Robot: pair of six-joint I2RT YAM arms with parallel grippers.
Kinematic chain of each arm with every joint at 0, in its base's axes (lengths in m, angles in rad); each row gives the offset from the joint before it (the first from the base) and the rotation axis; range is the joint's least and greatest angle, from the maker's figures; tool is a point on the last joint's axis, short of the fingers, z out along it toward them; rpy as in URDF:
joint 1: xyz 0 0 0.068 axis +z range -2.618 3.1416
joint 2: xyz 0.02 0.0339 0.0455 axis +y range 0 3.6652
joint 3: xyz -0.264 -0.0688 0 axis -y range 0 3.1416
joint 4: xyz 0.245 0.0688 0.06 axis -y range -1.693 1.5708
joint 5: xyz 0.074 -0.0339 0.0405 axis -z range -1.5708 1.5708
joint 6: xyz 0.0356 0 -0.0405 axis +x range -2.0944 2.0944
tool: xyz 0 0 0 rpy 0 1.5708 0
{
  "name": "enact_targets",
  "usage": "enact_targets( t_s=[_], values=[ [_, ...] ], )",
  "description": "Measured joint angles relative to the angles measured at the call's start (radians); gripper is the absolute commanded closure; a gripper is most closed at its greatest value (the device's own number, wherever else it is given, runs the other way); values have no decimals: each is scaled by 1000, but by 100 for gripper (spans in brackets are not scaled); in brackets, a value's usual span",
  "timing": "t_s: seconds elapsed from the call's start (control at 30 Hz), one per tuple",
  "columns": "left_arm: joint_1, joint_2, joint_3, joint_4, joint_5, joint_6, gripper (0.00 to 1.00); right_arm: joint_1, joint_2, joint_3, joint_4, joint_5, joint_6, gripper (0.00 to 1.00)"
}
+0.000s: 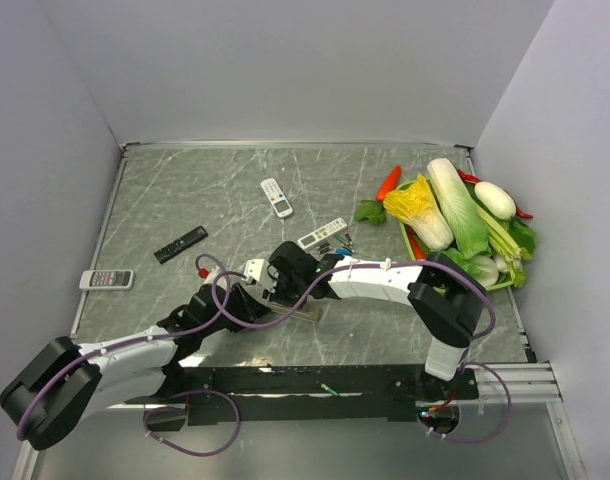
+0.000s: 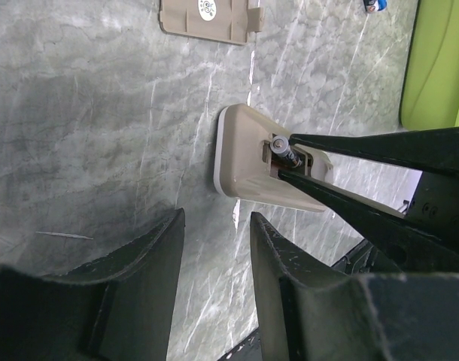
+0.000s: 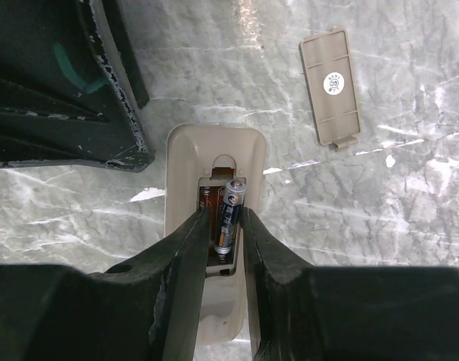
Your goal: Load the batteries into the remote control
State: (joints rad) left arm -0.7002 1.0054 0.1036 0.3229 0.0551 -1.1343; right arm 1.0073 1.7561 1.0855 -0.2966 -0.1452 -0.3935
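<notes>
**Worktop (image 1: 185,190), grey marbled, items left to right**

1. Grey remote (image 1: 107,279): far left edge, buttons up.
2. Black remote (image 1: 180,244): lies at a slant, apart from item 1.
3. Left claw (image 2: 216,222): released, fingers apart with only bare worktop between them. It hangs near one short end of the remote control, not touching it.
4. Remote control (image 3: 214,154): centre of the worktop, just ahead of the arm bases. It lies face down, beige back up, with the bay uncovered.
5. Battery (image 3: 230,207): a dark cell with a blue-grey label. It sits in the bay, in the right-hand slot as the right wrist view shows it.
6. Right claw (image 3: 224,226): reaches into the bay with one finger on each side of the battery, very close. Whether the fingers pinch the cell or stand just off it cannot be told.
7. Cover (image 3: 331,86): a beige panel with a round white sticker, flat on the worktop near the remote control and apart from it.
8. White remote (image 1: 277,197): farther back, centre.
9. Slim remote (image 1: 321,233): right of centre, at a slant.
10. Loose batteries (image 1: 342,243): a small cluster just beside item 9.
11. Tray (image 2: 433,68): green, at the right edge, piled with vegetables (image 1: 455,205).
</notes>
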Motion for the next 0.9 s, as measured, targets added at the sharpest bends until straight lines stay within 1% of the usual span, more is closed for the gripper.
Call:
enact_targets(
  t_s=[0.4,0.47,0.6,0.77,0.9],
  values=[
    [0,0,10,-14,-6,8,51,0,-4,0,-7,-2,0,65],
    [0,0,12,-15,-8,11,50,0,-4,0,-10,-2,-1,64],
    [0,0,15,-18,-9,14,50,0,-5,-6,-39,2,-1,58],
    [0,1,16,-18,-9,15,50,0,-9,-8,-55,3,-1,57],
    [0,6,21,-19,-9,16,50,0,-22,-13,-61,2,2,55]
  ],
)
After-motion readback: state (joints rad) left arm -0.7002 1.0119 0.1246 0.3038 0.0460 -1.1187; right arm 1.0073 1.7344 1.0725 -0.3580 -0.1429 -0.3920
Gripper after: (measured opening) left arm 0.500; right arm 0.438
